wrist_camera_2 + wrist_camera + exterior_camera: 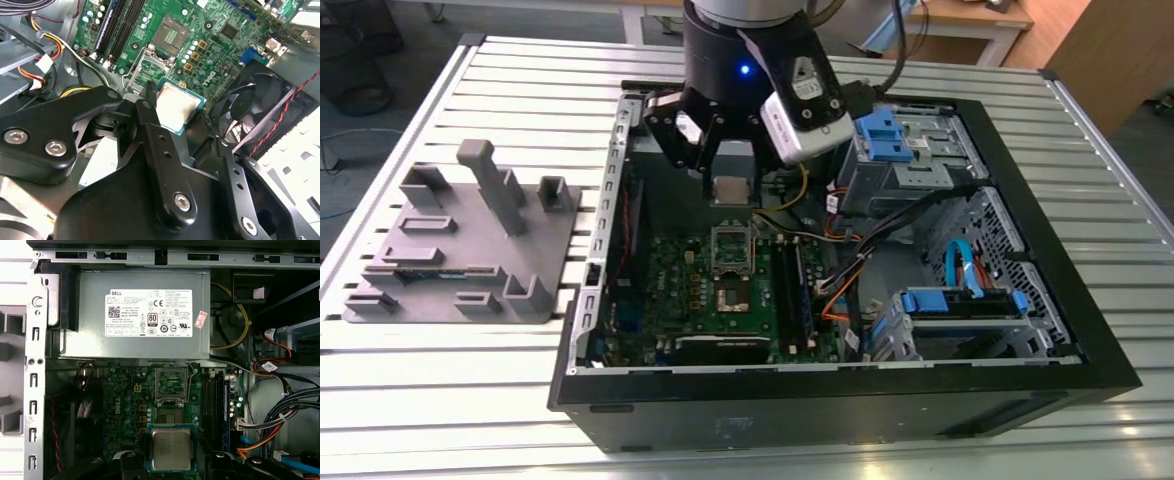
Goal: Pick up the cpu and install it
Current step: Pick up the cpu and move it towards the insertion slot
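Bench [454,400]: a slatted metal top on which everything is carried, so that the work is kept level under the arm.
Computer case [854,400]: laid on its side with the side panel off, so that the inside is open from above.
Tray [440,312]: a grey plastic holder with upright blocks, set on the bench just beside the case on the exterior view's left.
Power supply [130,315]: a grey metal box fixed at one end of the case.
Circuit board [670,290]: a green board mounted flat on the case floor, with a black fan [255,110] beside it.
Socket [172,35]: left uncovered, its metal frame swung up and back, so that the chip can be dropped straight in.
Gripper [730,195]: black fingers are pressed against two opposite edges of the cpu, which is pinched between them.
Cpu [171,449]: a small flat square with a dull silver metal top and a thin pale green rim. It is held level, top side up, above the circuit board and close to the socket, and is judged not yet seated. A level hold is likely kept so that the pins are met squarely.
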Robot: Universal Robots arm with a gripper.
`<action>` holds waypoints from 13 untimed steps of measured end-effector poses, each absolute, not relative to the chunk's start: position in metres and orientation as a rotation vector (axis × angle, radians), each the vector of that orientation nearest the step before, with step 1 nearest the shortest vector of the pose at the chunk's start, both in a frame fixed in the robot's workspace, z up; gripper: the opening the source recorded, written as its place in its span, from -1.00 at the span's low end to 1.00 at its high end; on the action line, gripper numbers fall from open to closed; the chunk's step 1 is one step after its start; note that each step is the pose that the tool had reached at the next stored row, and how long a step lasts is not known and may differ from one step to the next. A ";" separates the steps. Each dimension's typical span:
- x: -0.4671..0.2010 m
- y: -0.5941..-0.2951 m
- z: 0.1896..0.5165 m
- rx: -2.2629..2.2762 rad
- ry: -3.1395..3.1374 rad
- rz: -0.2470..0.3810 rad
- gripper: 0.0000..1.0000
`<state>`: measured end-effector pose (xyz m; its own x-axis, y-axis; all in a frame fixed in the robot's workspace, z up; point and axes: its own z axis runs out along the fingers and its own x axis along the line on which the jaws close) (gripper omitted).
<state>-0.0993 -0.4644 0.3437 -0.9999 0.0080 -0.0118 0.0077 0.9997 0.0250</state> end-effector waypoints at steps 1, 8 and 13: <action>-0.099 -0.465 0.342 0.012 3.129 0.039 -0.06; -0.099 -0.466 0.335 0.012 3.129 0.039 -0.06; -0.099 -0.466 0.331 0.012 3.129 0.039 -0.06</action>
